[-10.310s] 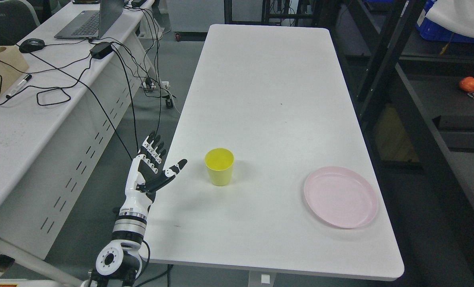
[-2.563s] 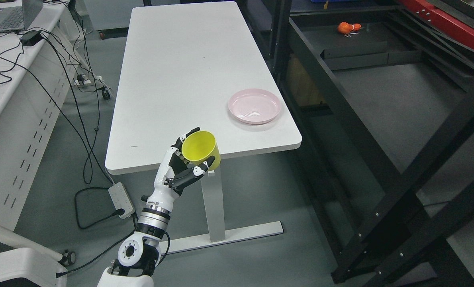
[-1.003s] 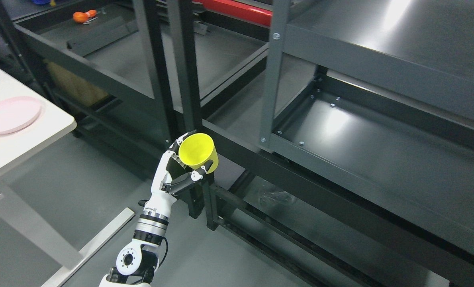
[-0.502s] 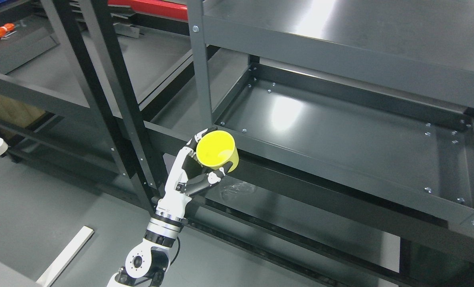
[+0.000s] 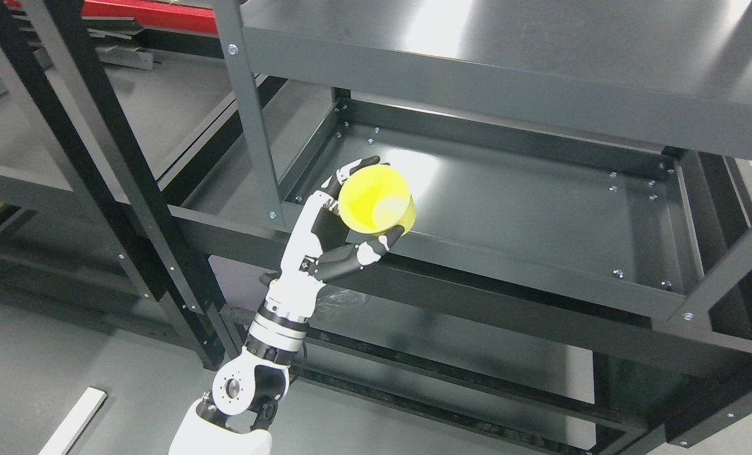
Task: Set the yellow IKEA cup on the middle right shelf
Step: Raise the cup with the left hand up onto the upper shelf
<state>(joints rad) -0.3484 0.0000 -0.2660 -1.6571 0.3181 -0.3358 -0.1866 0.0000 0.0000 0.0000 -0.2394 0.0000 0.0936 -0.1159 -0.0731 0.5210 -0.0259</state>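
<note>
The dark metal shelf [image 5: 540,208] lies bare and wide behind its raised front lip, with a grey upright post [image 5: 256,126] close on the left, so there looks to be ample room further in. The left hand [image 5: 332,234] has its fingers [image 5: 376,248] wrapped around the yellow cup [image 5: 377,203], held tilted just above that lip; it looks light, stiff, smooth plastic, best gripped round the wall.
</note>
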